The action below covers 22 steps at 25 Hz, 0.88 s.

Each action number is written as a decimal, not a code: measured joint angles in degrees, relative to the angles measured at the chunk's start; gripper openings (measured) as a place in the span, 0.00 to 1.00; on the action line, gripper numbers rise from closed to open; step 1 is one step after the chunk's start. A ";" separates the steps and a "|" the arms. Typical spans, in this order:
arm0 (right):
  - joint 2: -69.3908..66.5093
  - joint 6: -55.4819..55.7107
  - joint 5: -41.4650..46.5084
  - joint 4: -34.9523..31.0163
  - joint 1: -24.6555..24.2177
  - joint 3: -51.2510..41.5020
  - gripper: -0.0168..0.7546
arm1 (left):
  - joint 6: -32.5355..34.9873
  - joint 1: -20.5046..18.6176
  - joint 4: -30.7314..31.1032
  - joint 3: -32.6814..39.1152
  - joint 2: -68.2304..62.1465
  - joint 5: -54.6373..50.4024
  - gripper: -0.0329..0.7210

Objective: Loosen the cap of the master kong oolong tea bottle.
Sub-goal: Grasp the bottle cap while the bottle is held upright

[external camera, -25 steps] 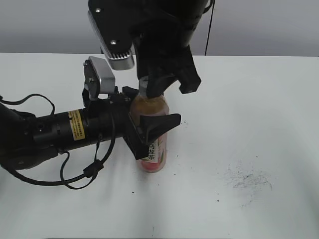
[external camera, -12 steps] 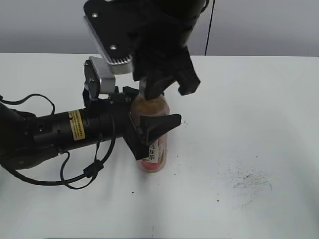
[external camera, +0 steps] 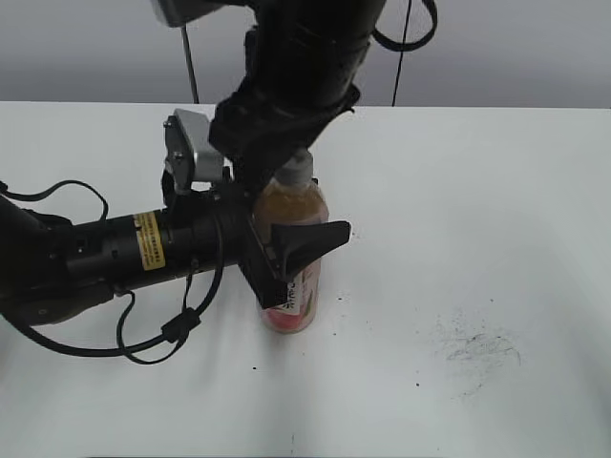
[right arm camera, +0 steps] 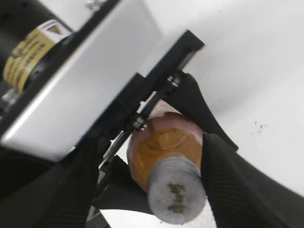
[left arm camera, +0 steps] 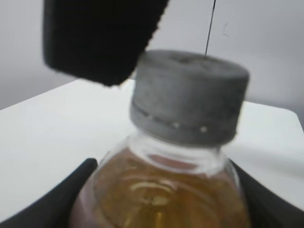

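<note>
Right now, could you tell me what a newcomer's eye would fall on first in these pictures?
The bottle of amber tea, upright mid-table, clamped around its body by the left gripper reaching in from the left. Above it looms the right arm, its gripper open on either side of the grey cap, no longer squeezing it. To the right, dark scuffs mark the white table.

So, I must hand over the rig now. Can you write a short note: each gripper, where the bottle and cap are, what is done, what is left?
Left gripper: shut on the oolong tea bottle, holding it upright on the table.
Right gripper: open, fingers on either side of the cap, not gripping it.
Cap: on the bottle neck, fully exposed in the left wrist view.
Done: bottle steadied. Whether the cap is already loose cannot be told from the pictures.
Left: check the cap; if tight, close the right gripper on it and twist.
</note>
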<state>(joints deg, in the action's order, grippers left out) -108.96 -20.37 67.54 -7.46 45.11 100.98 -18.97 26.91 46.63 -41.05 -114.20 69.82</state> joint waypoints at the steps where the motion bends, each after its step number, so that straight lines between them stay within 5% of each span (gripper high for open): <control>1: 0.00 4.12 0.33 0.97 0.00 0.00 0.67 | -0.07 0.00 -0.22 0.00 0.00 -0.05 0.64; 6: 0.00 15.45 1.98 5.50 0.10 -0.06 0.67 | -0.91 0.00 -1.21 0.00 0.00 -0.29 0.64; 15: 0.00 17.11 2.18 4.79 0.10 -0.06 0.54 | -0.95 0.00 -1.28 0.00 0.00 -0.31 0.64; 19: 0.00 16.69 2.25 4.95 0.10 -0.06 0.37 | -0.95 0.00 -1.22 0.00 0.00 -0.31 0.64; 22: 0.00 14.79 2.30 5.02 0.10 -0.06 0.37 | -0.95 0.00 -1.22 0.00 0.00 -0.31 0.64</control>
<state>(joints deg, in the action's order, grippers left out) -108.96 -5.58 69.84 -2.44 45.21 100.92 -19.91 26.91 45.41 -41.05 -114.20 69.51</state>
